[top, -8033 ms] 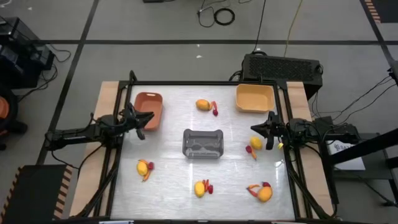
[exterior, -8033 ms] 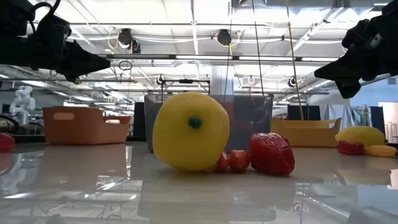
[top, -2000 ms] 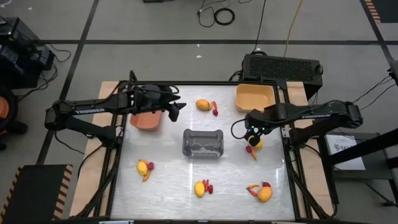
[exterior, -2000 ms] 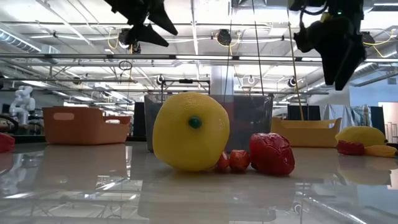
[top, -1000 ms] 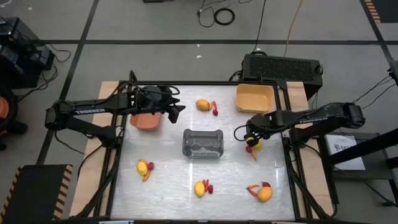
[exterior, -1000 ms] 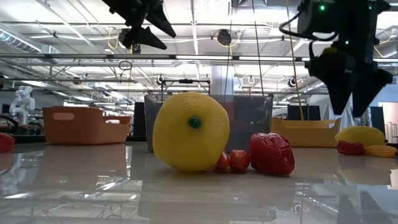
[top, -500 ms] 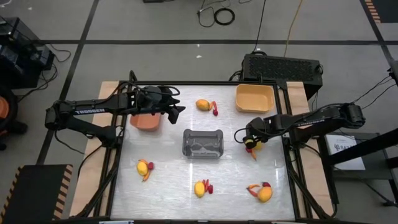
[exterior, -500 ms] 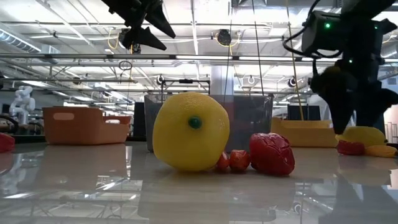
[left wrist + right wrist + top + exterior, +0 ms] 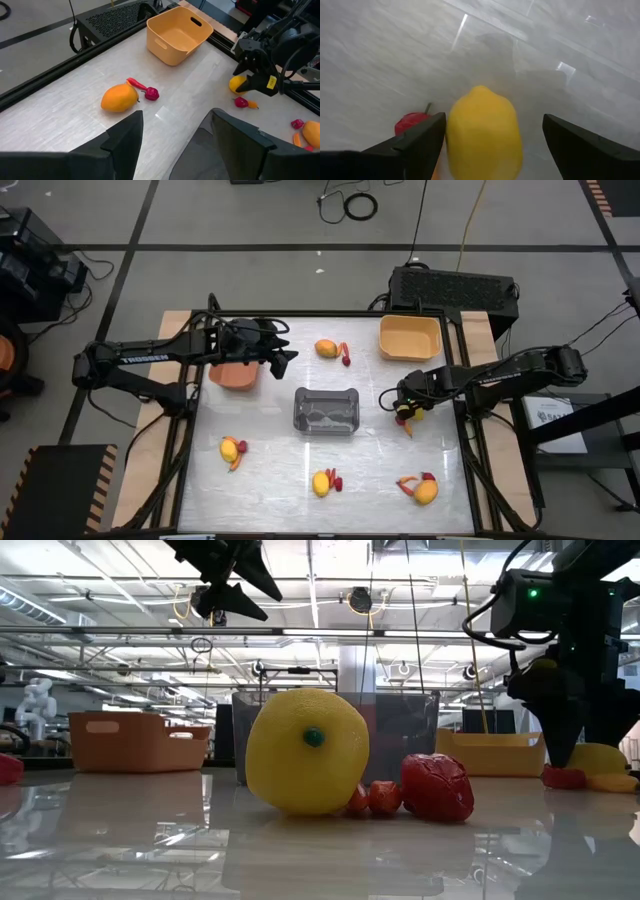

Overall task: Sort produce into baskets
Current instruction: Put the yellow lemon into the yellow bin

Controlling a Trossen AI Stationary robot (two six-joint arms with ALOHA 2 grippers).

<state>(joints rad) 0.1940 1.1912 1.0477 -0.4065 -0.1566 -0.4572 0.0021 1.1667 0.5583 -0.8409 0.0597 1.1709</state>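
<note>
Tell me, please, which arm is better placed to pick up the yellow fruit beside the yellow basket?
The right arm: its open end effector already straddles the yellow fruit. The left end effector hangs near the terracotta basket, far across the table.

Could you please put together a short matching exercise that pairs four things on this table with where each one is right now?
Things:
1. grey translucent basket
2. yellow basket
3. terracotta basket
4. yellow fruit

Places:
A. at the table's far right corner
B. between the open fingers of the right gripper
C. in the middle of the table
D. partly beneath the left gripper

Pairs: 1-C, 2-A, 3-D, 4-B
</note>
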